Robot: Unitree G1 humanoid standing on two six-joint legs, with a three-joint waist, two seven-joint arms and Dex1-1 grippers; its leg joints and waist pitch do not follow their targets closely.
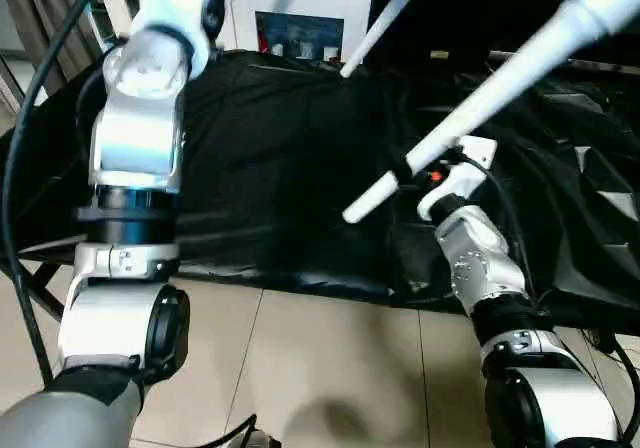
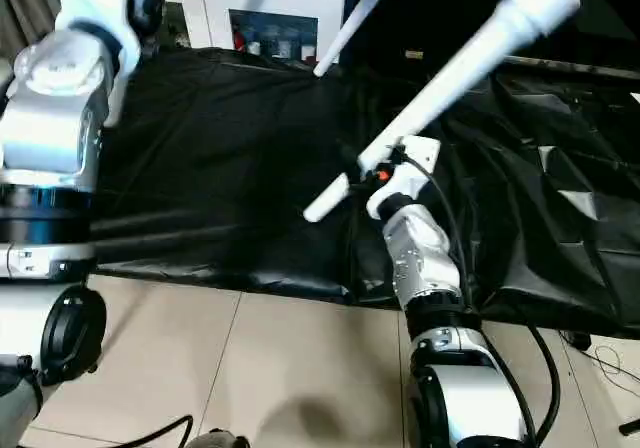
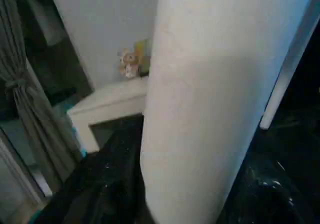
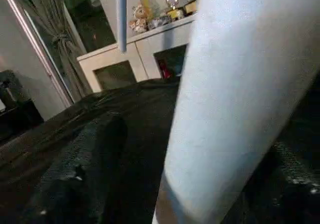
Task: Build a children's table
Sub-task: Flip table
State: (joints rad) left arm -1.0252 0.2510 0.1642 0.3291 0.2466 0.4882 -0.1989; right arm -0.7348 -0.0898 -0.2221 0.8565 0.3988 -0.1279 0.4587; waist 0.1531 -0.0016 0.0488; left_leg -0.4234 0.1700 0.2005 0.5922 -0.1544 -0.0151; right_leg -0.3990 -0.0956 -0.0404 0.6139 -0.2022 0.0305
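Right wrist view: a white leg crosses right in front of the lens, so your right gripper sits against it; whether the jaws are clamped on it or just around it, you cannot tell.
Right arm: from the head camera it reaches up under that leg, most likely steadying it while the table hangs in the air.
Left wrist view: another leg fills the lens; the left fingers are hidden, so their state cannot be told either.
Left arm: raised high, probably carrying the weight.
Table: legs slant down from the upper right, above the black cloth; a third leg shows behind.
Far: a white cabinet.
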